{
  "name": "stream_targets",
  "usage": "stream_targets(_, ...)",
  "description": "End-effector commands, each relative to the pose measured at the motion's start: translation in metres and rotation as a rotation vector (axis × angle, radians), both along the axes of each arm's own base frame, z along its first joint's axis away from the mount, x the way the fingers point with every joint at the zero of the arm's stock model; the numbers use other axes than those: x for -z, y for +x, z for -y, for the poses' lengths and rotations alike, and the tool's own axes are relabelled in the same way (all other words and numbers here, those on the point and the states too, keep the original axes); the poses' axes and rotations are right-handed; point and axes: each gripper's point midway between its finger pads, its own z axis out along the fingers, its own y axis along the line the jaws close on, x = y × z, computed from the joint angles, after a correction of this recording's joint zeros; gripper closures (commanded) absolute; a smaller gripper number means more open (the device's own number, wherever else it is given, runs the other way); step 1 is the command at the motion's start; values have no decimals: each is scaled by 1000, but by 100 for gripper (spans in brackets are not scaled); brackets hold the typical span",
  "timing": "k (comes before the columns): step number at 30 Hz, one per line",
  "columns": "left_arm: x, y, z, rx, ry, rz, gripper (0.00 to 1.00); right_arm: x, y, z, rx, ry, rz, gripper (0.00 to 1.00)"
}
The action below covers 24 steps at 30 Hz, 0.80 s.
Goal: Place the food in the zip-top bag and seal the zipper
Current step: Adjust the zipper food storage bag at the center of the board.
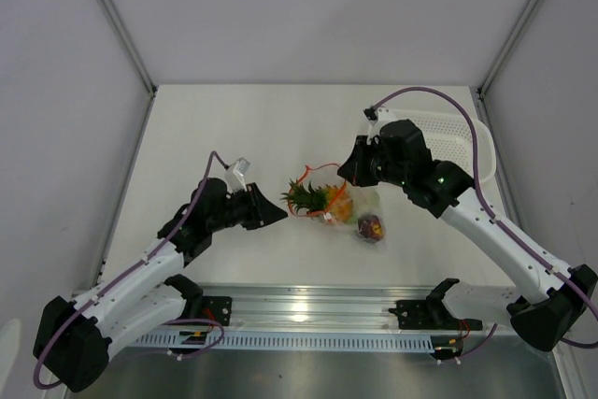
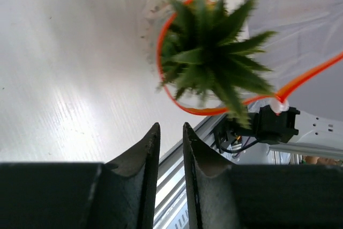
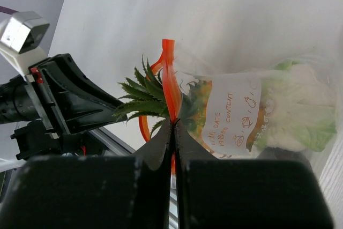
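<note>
The left gripper (image 2: pixel 170 130) stood slightly parted and empty, just short of the pineapple (image 2: pixel 214 57), whose crown poked out of the zip-top bag (image 3: pixel 236 116). The right gripper (image 3: pixel 172 123) was clenched on the zipper (image 3: pixel 169 73). The bag lay mid-table (image 1: pixel 224 128), white, with grey walls (image 1: pixel 56 91) around it.

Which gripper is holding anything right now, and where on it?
The right gripper is pinched shut on the zipper at the zip-top bag's mouth edge. The left gripper holds nothing, jaws slightly apart.
</note>
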Motion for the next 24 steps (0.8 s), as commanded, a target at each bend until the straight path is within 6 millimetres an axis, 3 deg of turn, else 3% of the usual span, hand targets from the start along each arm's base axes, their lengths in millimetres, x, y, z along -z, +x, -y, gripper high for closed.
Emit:
stream_targets(1, -5, 7, 2, -39, -38, 2, 75, -45, 1, -4, -7, 97, 83, 100)
stream_targets(2, 0, 7, 0, -50, -34, -9, 81, -45, 1, -4, -6, 95, 85, 100)
stream_targets(7, -5, 7, 2, -60, -74, -4, 83, -43, 0, 0, 3, 84, 85, 100)
stream_targets(11, -10, 3, 7, -55, -141, -25, 63, -40, 0, 0, 6, 83, 79, 100)
stream_targets(13, -8, 3, 9, -56, -155, -47, 60, -38, 1, -2, 5, 87, 77, 100)
stream_targets(24, -9, 18, 20, -47, -168, -57, 59, -36, 0, -2, 3, 84, 74, 100)
